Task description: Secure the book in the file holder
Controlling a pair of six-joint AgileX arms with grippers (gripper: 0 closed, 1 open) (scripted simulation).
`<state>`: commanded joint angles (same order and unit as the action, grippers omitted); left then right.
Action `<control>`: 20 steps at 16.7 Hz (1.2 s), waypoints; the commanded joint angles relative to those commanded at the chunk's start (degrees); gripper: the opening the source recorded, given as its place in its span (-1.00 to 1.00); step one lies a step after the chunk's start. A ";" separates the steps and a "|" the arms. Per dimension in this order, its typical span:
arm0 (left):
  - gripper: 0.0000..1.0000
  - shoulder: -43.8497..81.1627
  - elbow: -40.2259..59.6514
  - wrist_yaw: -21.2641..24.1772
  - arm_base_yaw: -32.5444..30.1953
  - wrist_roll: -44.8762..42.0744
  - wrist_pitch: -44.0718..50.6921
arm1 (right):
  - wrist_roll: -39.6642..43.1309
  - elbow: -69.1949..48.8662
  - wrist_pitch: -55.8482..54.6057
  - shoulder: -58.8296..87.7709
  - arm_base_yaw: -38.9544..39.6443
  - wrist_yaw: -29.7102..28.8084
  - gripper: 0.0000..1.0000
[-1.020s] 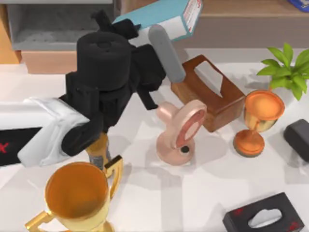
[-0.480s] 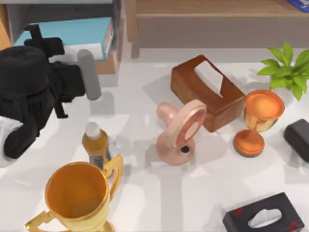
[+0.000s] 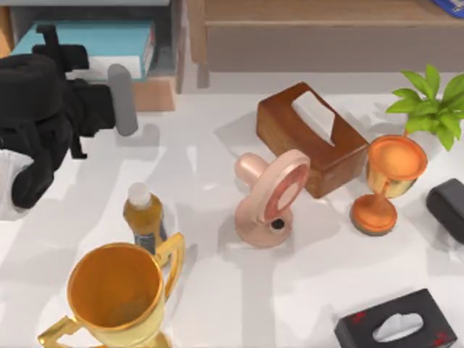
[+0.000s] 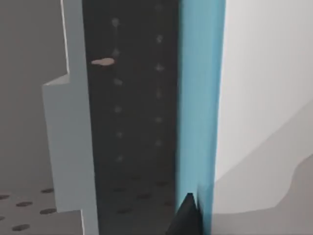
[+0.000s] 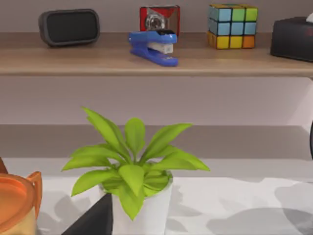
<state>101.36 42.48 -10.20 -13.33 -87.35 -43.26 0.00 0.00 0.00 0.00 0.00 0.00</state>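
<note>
The book [image 3: 94,45] is going into the file holder [image 3: 174,43], held by the left gripper [image 3: 54,43].

Thick turquoise book [image 3: 98,40], white page edges: held by my left gripper, partly inside my target, the large grey open-sided file holder [image 3: 174,36] with tan wooden base, at the surface's far left corner.
</note>
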 joint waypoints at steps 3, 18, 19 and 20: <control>-1.00 0.00 0.00 0.00 0.00 0.00 0.00 | 0.00 0.00 0.00 0.00 0.00 0.00 1.00; -1.00 6.04 6.70 0.99 0.93 -0.26 0.63 | 0.00 0.00 0.00 0.00 0.00 0.00 1.00; -0.85 6.04 6.70 0.99 0.93 -0.26 0.63 | 0.00 0.00 0.00 0.00 0.00 0.00 1.00; -0.70 6.04 6.70 0.99 0.93 -0.26 0.63 | 0.00 0.00 0.00 0.00 0.00 0.00 1.00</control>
<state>107.40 49.19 -9.20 -12.40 -87.61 -42.63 0.00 0.00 0.00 0.00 0.00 0.00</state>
